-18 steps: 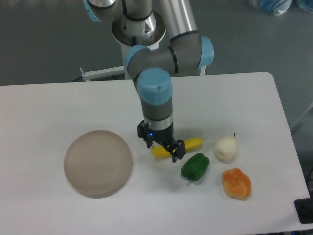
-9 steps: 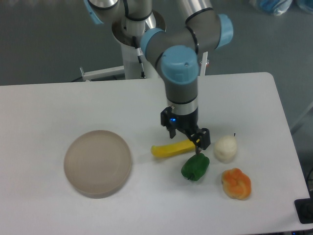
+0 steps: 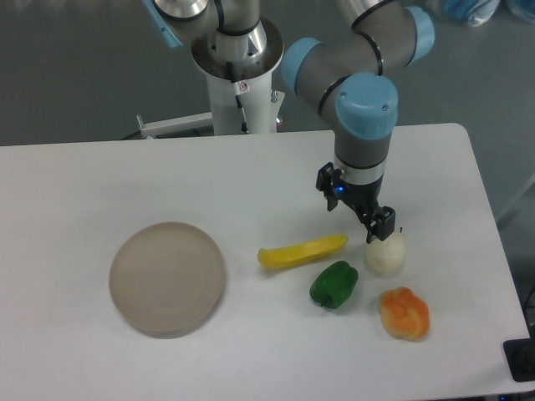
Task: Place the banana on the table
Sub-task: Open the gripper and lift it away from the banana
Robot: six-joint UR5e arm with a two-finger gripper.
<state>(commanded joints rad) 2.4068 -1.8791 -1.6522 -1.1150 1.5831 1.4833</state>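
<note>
One banana (image 3: 302,251) lies flat on the white table (image 3: 100,192), between the round plate (image 3: 168,278) and the white pear-like piece (image 3: 385,254), with the green pepper (image 3: 333,284) just beside it. The gripper (image 3: 359,210) hangs empty above and to its right, fingers parted. The placing looks done; a clean finish means lifting straight up, clear of the pale fruit under the lower fingertip.

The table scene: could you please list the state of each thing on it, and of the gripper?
banana: lying flat on the table, released
gripper: empty, above the white fruit
plate: empty
green pepper: on its side
bread roll: resting, untouched
</note>
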